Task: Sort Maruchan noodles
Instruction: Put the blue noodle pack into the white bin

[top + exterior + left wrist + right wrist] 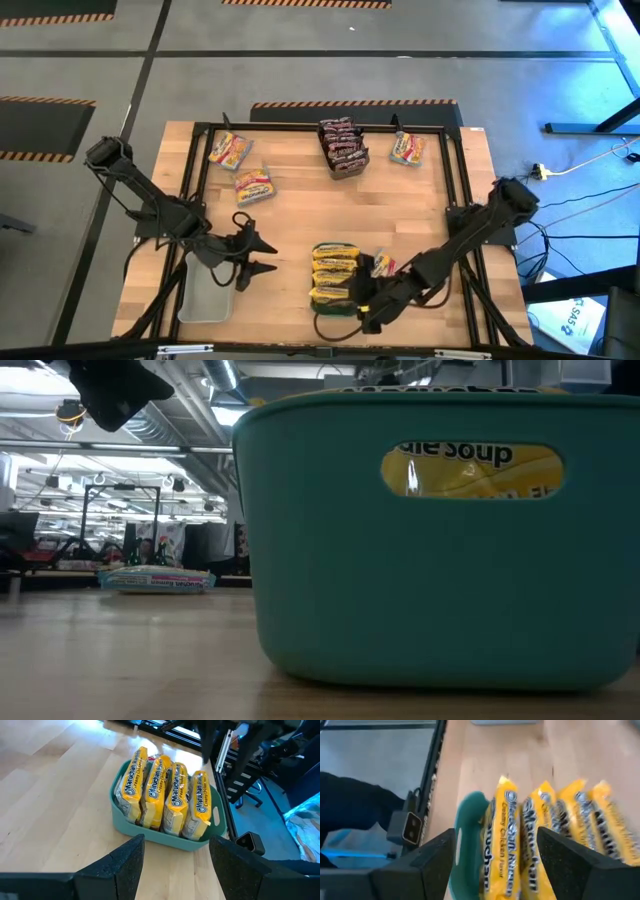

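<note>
Right gripper (362,308) positioned over near end of teal plastic tray (165,836), jaws spread, nothing pinched; dark fingers (427,857) straddling the yellow crinkly noodle packets (165,795) standing on edge in that tray. Left gripper (262,255) located beside translucent white tray (205,295), jaws spread and empty, pointed toward teal tray. Dark maroon-black packets (341,146) stacked in a grey tray at far centre of wooden table (300,215). Orange-red packets lying loose: two (242,168) at far left, one (407,149) at far right, one (383,265) just beside teal tray.
</note>
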`<state>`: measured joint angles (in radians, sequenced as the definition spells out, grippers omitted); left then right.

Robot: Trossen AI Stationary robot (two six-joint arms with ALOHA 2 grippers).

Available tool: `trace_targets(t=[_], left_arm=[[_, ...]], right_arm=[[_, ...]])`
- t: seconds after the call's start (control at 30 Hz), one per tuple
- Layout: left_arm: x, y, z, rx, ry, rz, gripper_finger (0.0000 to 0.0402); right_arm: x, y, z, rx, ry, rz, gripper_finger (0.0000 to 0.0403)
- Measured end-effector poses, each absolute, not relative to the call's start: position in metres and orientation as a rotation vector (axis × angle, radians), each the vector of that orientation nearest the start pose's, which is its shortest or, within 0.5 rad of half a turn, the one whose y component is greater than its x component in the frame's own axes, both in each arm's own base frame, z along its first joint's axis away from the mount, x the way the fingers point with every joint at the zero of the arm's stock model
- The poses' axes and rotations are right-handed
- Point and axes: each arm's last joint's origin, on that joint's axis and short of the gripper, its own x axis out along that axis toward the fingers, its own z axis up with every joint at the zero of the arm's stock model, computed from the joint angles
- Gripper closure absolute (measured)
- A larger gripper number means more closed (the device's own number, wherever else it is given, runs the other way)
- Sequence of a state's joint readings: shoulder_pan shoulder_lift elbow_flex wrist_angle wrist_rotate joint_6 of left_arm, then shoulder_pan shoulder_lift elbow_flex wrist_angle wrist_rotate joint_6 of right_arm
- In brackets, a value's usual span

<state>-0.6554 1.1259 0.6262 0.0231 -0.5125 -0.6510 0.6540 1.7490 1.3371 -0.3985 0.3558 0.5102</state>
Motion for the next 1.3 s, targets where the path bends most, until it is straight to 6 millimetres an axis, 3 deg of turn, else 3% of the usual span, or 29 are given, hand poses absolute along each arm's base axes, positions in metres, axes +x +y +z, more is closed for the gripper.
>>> trace_targets(t=[0.3, 0.63, 0.8, 0.97, 1.3], left_arm=[[0.199, -0.123, 0.237, -0.354, 0.393, 0.015, 0.0184], [0.212, -0.098, 0.238, -0.249, 0.33, 0.198, 0.0184], [0.224, -0.07, 0.236, -0.26, 0.369, 0.223, 0.0172], [0.229, -0.025, 0.226, -0.343, 0.498, 0.294, 0.0135], [0.214, 0.045, 0.209, -0.444, 0.697, 0.494, 0.0128]], right_arm=[[0.278, 0.197, 0.277, -0.011, 0.735, 0.036, 0.0159], [0.23, 0.13, 0.248, 0.073, 0.627, -0.039, 0.018], [0.214, 0.097, 0.223, 0.108, 0.555, -0.061, 0.0185], [0.212, 0.069, 0.201, 0.124, 0.48, -0.089, 0.0185], [0.218, 0.031, 0.187, 0.135, 0.386, -0.166, 0.0185]])
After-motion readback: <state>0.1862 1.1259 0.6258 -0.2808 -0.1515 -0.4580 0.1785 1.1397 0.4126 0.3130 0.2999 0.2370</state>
